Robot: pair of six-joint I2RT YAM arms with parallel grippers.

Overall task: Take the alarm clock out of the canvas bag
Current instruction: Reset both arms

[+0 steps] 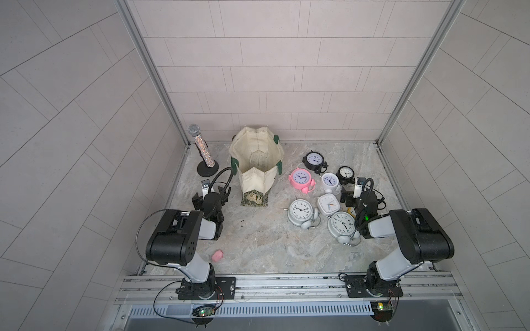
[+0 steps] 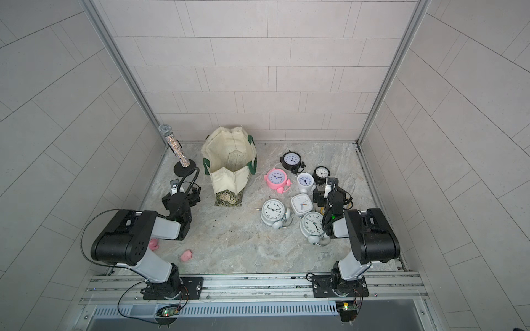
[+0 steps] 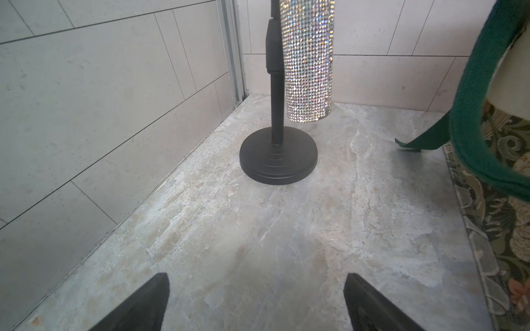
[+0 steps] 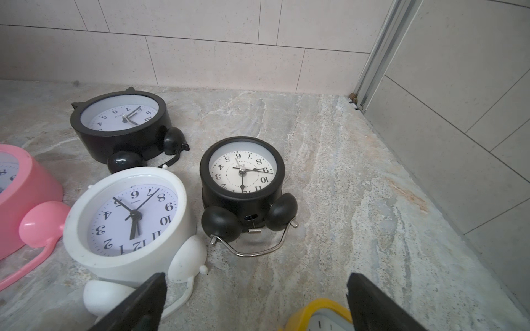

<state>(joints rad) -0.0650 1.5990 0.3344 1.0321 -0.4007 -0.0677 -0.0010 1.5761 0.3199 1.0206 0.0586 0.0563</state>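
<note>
Both top views, surface: a grey-veined marble tabletop point(image 1: 258, 252) is seen, dotted with dark specks near its middle.
Both top views, room: pale tiled walls point(image 1: 272, 86) are set on three sides.
Both top views, canvas bag: the canvas bag point(image 1: 255, 180) is stood upright at the rear, left of the middle, with its mouth open; whether a clock lies inside cannot be told.
Both top views, clocks: seven are counted face-up to the right of the bag and apart from it: large black clock point(image 1: 314, 160), small black clock point(image 1: 346, 173), pink clock point(image 1: 300, 178), white round clock point(image 1: 329, 181), white square clock point(image 1: 329, 204), left grey clock point(image 1: 299, 211), right grey clock point(image 1: 342, 225).
Both top views, others: one microphone point(image 1: 200, 146) is held on a stand point(image 1: 207, 171) by the left wall.
A top view, small items: two are counted, a pink lump point(image 2: 186, 255) and another pink lump point(image 2: 153, 244) half hidden by the left arm point(image 2: 129, 240).
Left wrist, left gripper: the left gripper point(image 3: 256, 282) is seen with its fingers spread wide over bare marble, nothing between them.
Left wrist, ahead: the stand's round base is faced; the bag's green handle point(image 3: 470, 120) hangs close by.
Right wrist, right gripper: the right gripper point(image 4: 255, 279) is seen with its fingers wide apart, nothing held.
Right wrist, clocks: five are counted: both black ones, the pink one, the white round one partly covered by a finger, and a yellow clock point(image 4: 318, 315) just beneath the gripper.
</note>
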